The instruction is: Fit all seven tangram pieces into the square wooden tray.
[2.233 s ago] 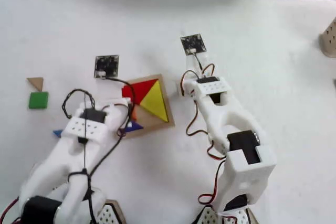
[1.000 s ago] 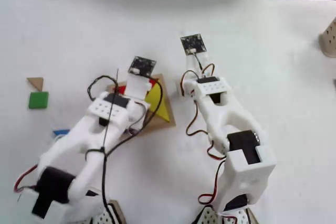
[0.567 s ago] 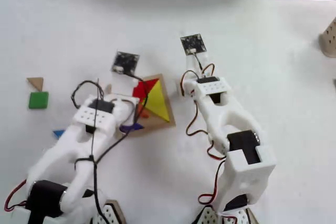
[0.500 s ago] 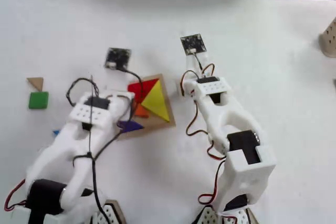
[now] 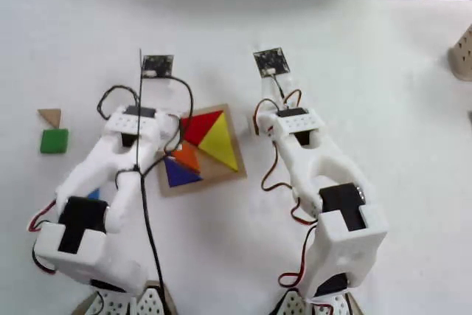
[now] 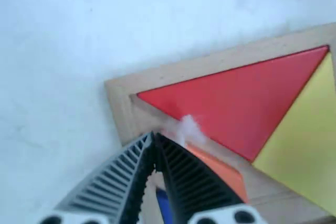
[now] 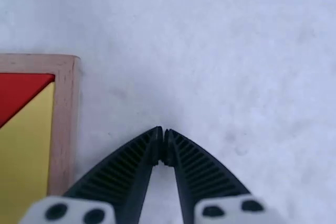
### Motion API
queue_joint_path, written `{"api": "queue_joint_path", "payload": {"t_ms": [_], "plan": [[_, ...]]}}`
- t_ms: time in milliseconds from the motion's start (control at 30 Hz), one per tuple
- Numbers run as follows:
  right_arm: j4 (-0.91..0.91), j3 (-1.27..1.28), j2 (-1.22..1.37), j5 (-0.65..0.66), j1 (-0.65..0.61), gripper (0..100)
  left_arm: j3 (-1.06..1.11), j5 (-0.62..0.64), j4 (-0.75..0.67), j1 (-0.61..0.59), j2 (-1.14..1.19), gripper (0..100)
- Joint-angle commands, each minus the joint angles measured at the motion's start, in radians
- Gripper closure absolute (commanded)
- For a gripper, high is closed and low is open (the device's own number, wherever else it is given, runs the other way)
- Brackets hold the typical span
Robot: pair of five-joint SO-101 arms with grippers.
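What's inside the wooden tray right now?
A red triangle, a yellow triangle, an orange triangle and a blue piece lie in the tray, with bare wood beside the blue one. The left end effector covers the spot by the orange triangle, hiding it.

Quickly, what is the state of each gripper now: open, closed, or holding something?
Left gripper: closed, holding nothing.
Right gripper: closed, holding nothing.

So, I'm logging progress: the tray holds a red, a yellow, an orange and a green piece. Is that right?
Not quite: the fourth one is blue, not green. The high view shows the tray holding the red piece, yellow piece, orange piece and blue piece. The green square lies on the table, off to the left.
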Motion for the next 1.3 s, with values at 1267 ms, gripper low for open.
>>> {"api": "queue_joint_path", "payload": {"t_ms": [1267], "plan": [[0.007,-0.04,-0.012,0.014,0.004,98.1,-0.06,-0.12,0.021,0.222,-0.007,98]]}}
